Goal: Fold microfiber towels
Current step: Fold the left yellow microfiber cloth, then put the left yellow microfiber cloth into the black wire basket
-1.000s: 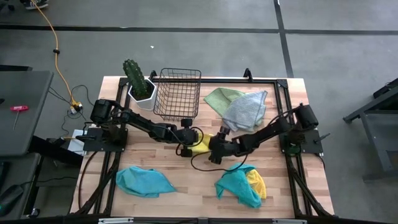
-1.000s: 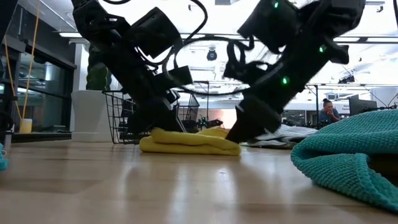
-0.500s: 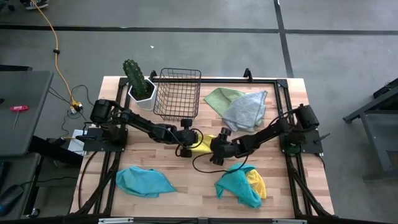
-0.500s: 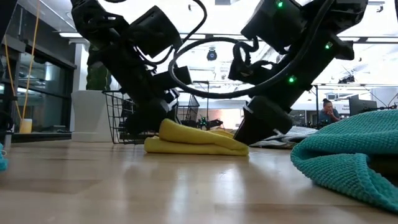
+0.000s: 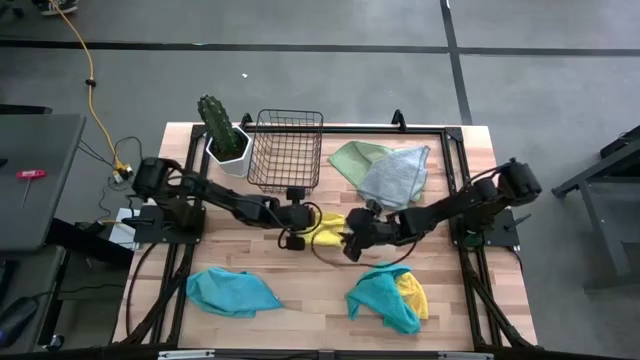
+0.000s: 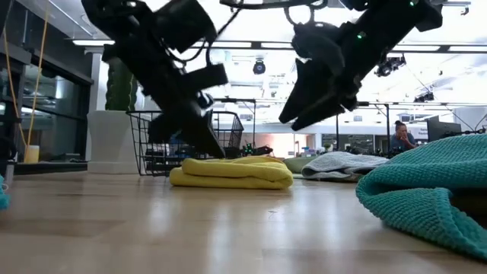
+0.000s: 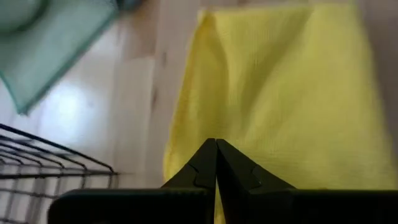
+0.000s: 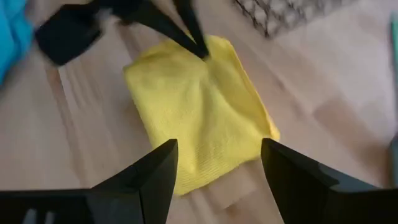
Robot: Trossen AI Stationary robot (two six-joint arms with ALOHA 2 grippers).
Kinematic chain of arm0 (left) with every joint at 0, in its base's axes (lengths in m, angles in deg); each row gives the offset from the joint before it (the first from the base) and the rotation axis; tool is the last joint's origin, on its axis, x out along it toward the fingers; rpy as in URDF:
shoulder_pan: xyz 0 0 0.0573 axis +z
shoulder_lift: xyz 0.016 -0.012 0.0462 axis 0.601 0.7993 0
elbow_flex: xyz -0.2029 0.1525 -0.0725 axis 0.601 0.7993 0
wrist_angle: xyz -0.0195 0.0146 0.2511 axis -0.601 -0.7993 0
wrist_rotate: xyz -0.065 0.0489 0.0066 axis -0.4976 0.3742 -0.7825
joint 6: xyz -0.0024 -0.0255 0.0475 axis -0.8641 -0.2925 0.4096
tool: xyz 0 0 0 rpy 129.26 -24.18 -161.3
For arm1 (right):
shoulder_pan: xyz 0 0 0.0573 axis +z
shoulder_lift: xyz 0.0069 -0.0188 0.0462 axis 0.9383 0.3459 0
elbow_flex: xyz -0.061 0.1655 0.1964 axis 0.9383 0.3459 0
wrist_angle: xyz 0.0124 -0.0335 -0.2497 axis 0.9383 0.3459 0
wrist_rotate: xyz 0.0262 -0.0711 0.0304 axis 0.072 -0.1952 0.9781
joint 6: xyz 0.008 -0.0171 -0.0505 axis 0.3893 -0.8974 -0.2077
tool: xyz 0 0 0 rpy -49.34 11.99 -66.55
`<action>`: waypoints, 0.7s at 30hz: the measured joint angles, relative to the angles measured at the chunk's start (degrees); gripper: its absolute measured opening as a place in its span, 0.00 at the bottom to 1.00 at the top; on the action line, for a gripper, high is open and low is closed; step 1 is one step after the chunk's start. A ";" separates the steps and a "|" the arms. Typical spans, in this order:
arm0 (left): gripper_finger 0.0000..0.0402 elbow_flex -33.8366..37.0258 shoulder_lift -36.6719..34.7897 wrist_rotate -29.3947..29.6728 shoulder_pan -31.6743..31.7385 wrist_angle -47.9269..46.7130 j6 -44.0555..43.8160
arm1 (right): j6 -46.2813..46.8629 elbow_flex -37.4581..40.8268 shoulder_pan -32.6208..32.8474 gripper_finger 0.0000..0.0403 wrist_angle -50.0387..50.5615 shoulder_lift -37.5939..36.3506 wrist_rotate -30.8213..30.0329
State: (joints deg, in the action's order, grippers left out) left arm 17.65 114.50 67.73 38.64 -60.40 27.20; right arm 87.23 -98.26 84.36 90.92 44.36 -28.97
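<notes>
Mid-table, folded yellow towel (image 5: 328, 227), flat, rectangular.

Wooden tabletop (image 5: 300, 280) carrying scattered microfiber towels (image 5: 232, 292), a wire basket (image 5: 286, 150) and a potted cactus (image 5: 224, 128).

Plain yellow towel (image 5: 328, 228); teal towels (image 5: 232, 292); light green towel (image 5: 352, 156); grey towel (image 5: 393, 178); black basket (image 5: 286, 150).
</notes>
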 joint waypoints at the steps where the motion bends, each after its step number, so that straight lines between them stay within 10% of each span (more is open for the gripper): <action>1: 0.00 0.04 -1.30 0.05 -0.27 -1.47 -0.15 | 4.20 0.00 -0.20 0.56 1.27 -0.16 0.71; 7: 0.00 0.00 -10.78 -1.58 -3.43 -7.98 -0.50 | 21.63 0.00 -1.78 0.56 8.54 0.72 4.40; 21: 0.00 0.00 -33.42 -8.06 -18.46 -14.97 -3.85 | 27.07 -0.04 -8.64 0.56 -2.37 9.20 14.68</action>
State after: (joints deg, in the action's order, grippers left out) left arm 17.65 81.07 59.67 20.17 -75.37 23.35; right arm 114.29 -98.31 75.72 88.56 53.56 -14.28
